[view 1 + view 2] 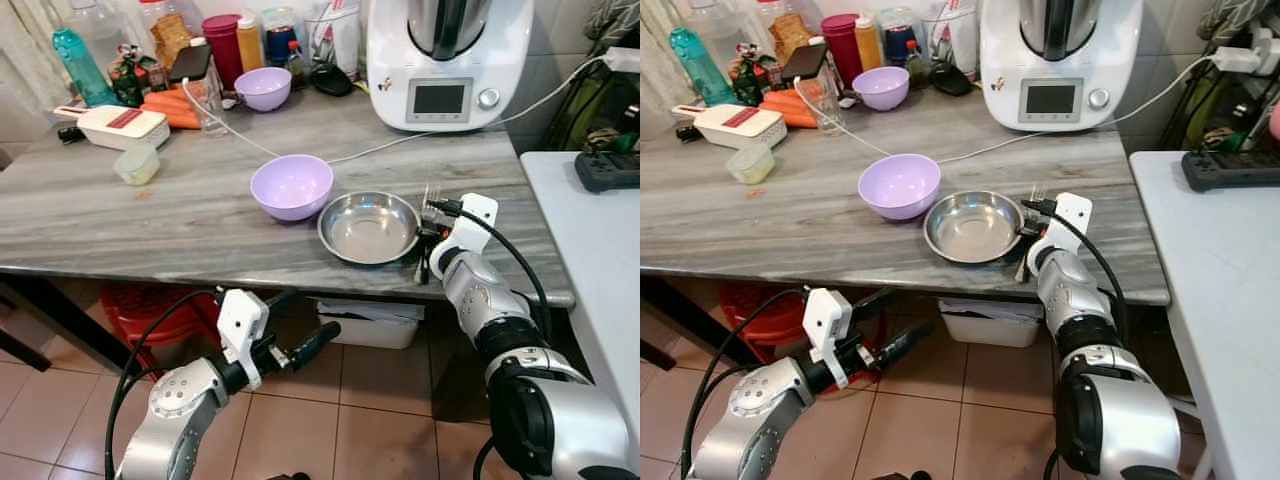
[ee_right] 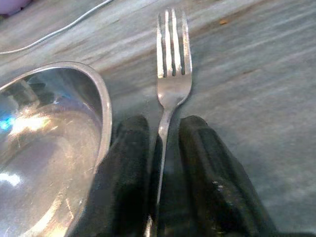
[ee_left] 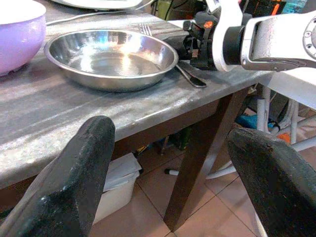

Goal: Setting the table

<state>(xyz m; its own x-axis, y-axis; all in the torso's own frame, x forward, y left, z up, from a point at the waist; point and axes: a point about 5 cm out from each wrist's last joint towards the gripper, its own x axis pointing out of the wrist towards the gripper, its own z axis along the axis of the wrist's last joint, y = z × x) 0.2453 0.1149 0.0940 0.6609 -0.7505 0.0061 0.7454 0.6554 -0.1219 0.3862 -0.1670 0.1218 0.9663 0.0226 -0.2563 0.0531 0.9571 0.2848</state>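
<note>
**Where your four cameras sit**

Your two head eyes look forward and down from above the near edge of the grey tabletop (image 1: pixel 150 215), taking in its whole width and the floor below. Your left wrist camera sits just off the tabletop's near edge, aiming slightly down and across at the steel bowl (image 3: pixel 111 57) and the right arm beyond it. Your right wrist camera hangs very close over the fork (image 2: pixel 170 74) beside that same bowl, which all views share.

Right gripper (image 2: pixel 163 148) fingers nearly closed; left gripper (image 3: pixel 168 168) fingers spread.
</note>
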